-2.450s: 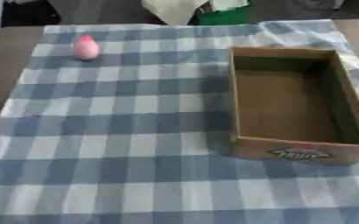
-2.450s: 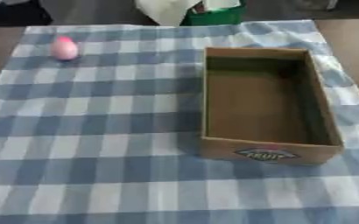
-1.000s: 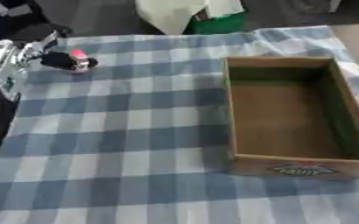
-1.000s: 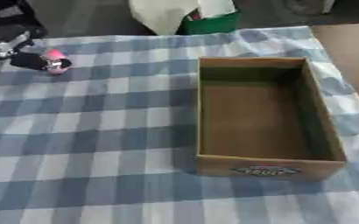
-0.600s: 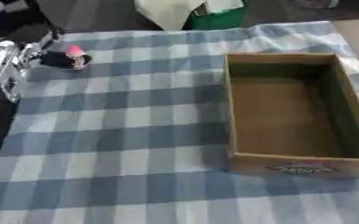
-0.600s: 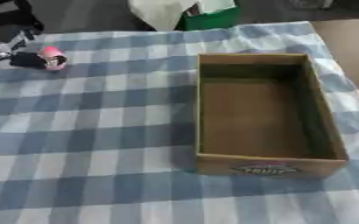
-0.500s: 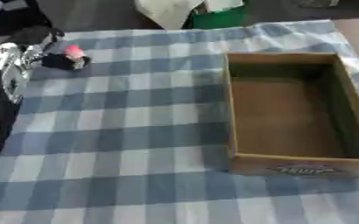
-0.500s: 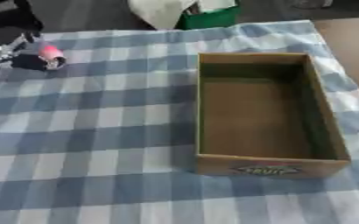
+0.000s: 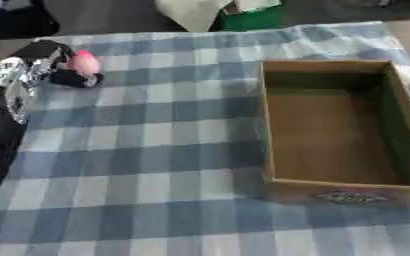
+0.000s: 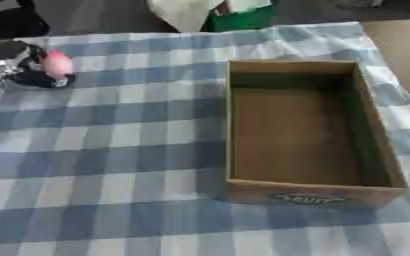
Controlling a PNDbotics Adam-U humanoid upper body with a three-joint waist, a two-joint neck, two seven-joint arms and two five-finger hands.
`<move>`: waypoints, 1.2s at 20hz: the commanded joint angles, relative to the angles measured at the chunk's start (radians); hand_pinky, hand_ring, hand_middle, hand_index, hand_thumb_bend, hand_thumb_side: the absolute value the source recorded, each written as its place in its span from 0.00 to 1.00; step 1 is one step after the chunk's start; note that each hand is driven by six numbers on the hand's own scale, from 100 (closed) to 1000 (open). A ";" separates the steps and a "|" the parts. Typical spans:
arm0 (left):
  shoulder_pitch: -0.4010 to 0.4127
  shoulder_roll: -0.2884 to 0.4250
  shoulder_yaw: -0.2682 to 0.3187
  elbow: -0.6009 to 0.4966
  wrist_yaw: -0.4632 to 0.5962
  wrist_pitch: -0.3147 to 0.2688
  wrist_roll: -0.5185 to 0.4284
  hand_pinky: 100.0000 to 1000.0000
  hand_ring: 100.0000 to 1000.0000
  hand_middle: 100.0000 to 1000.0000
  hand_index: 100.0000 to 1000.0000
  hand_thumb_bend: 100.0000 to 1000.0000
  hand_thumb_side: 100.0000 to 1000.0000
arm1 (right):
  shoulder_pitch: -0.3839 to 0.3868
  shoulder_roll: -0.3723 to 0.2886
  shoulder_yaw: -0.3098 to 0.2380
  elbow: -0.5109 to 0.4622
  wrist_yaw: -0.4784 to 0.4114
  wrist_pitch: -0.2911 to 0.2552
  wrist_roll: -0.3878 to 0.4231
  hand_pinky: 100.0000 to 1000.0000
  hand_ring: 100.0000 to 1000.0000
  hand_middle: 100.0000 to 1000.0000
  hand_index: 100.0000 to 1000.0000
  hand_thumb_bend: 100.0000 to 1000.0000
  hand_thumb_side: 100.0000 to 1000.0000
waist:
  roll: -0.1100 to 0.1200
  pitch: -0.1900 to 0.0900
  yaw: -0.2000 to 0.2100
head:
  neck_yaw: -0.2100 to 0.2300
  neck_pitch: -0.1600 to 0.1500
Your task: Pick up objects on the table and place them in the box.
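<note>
I have the left hand (image 9: 47, 62) out at the far left of the checked cloth (image 9: 156, 150), its dark fingers curled around the small pink object (image 9: 84, 62), which shows between them near the cloth's far left corner. I cannot tell whether the object is already off the cloth or sitting on it inside the grasp; it looks low, close to the surface. The right hand is not visible in either view. The cardboard box (image 10: 379, 150) sits on the right side of the cloth, well apart from the hand, and its floor is bare, so by my reading nothing has been placed yet. As I judge it, the task is at its first grasp: what is left is to lift the pink object, carry it rightward across the cloth, and let it go above the open box. I see no other loose objects on the cloth.
</note>
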 commanded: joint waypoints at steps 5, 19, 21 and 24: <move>-0.016 0.022 0.007 -0.020 0.021 0.022 0.034 0.33 0.61 0.62 0.71 0.00 0.58 | -0.005 -0.016 -0.008 -0.015 0.007 0.007 -0.003 0.84 0.89 0.84 0.96 0.00 1.00 | -0.007 -0.016 -0.003 | 0.003 -0.009; -0.005 0.027 -0.005 -0.064 0.046 0.029 0.136 0.23 0.50 0.50 0.60 0.00 0.29 | 0.002 -0.017 -0.012 -0.015 -0.009 0.010 -0.005 0.84 0.89 0.84 0.95 0.00 1.00 | -0.012 -0.044 0.003 | -0.004 -0.007; -0.004 0.029 -0.007 -0.085 0.053 0.036 0.172 0.24 0.48 0.48 0.57 0.00 0.28 | 0.004 -0.017 -0.013 -0.015 -0.014 0.009 -0.007 0.84 0.89 0.84 0.95 0.00 1.00 | -0.012 -0.051 0.005 | -0.008 -0.003; -0.004 0.028 -0.010 -0.141 0.073 0.050 0.223 0.24 0.47 0.47 0.56 0.00 0.27 | 0.006 -0.018 -0.016 -0.015 -0.022 0.007 -0.010 0.84 0.89 0.84 0.95 0.00 1.00 | -0.014 -0.061 0.009 | -0.015 0.001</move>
